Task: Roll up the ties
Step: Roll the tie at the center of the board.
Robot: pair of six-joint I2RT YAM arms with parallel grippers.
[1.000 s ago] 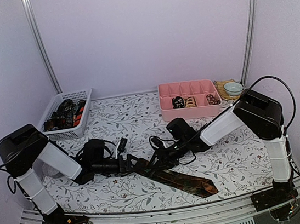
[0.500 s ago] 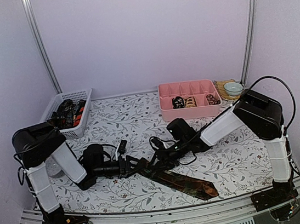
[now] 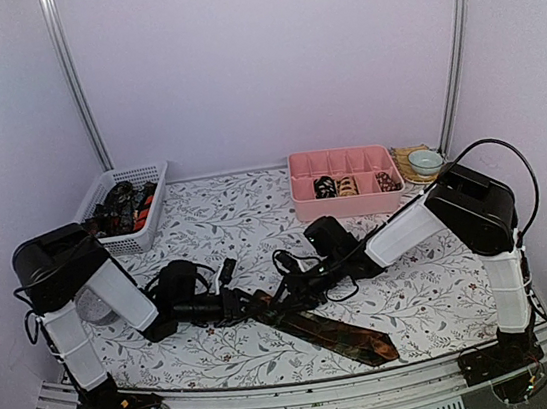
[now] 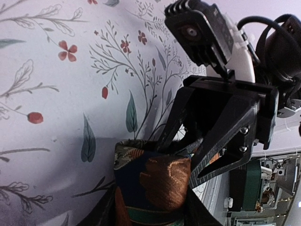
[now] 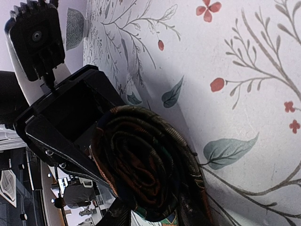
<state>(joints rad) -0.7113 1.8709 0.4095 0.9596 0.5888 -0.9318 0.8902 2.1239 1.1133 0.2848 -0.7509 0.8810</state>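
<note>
Dark brown tie [image 3: 336,334], orange-and-green patterned; one end rolled into tight coil [image 5: 141,174] mid-table on floral tablecloth [image 3: 416,292], pointed wide end flat. Coil clamped by right gripper [image 3: 285,294]; flanked by left gripper [image 3: 252,302], grip unclear.

Soft, even light from overhead fills the top view, bright against the pale walls [image 3: 265,64] with no glare; shadows on the floral table [image 3: 214,212] are faint and diffuse. In the left wrist view, a grey shadow pools on the cloth just left of the left gripper [image 4: 150,209], whose own fingers are dark, unfocused shapes at the bottom edge. The rolled tie [image 4: 157,183] between them looks slightly soft, and the right gripper [image 4: 181,153] beyond it is crisp but nearly a silhouette. In the right wrist view the coil reads dim, its folds losing detail, with a soft shadow on the table just beyond the fingertips.
</note>
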